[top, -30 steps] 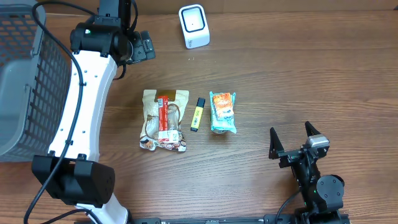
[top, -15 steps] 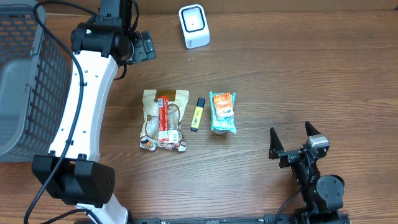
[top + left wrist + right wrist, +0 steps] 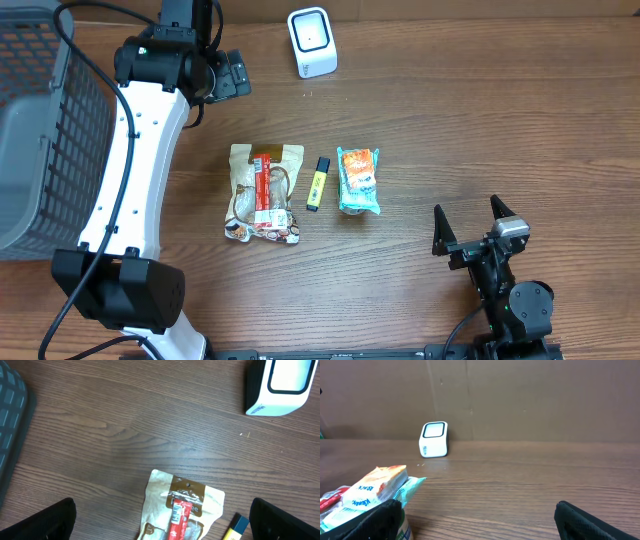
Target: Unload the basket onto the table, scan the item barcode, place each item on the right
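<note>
Three items lie mid-table: a beige snack bag with a red stick (image 3: 264, 192), a yellow highlighter (image 3: 317, 184) and a teal and orange packet (image 3: 358, 180). The white barcode scanner (image 3: 312, 42) stands at the far edge. My left gripper (image 3: 228, 75) hovers open above the wood behind the bag, with nothing in it. In the left wrist view the bag (image 3: 182, 510) lies between its wide-apart fingertips (image 3: 47, 521), and the scanner (image 3: 280, 385) is at top right. My right gripper (image 3: 474, 228) rests open near the front, right of the packet (image 3: 375, 490), facing the scanner (image 3: 434, 439).
A grey mesh basket (image 3: 40, 130) fills the table's left side, and its edge (image 3: 12, 425) shows in the left wrist view. A brown cardboard wall (image 3: 520, 395) stands behind the scanner. The left arm's white links (image 3: 135, 170) stretch along the basket.
</note>
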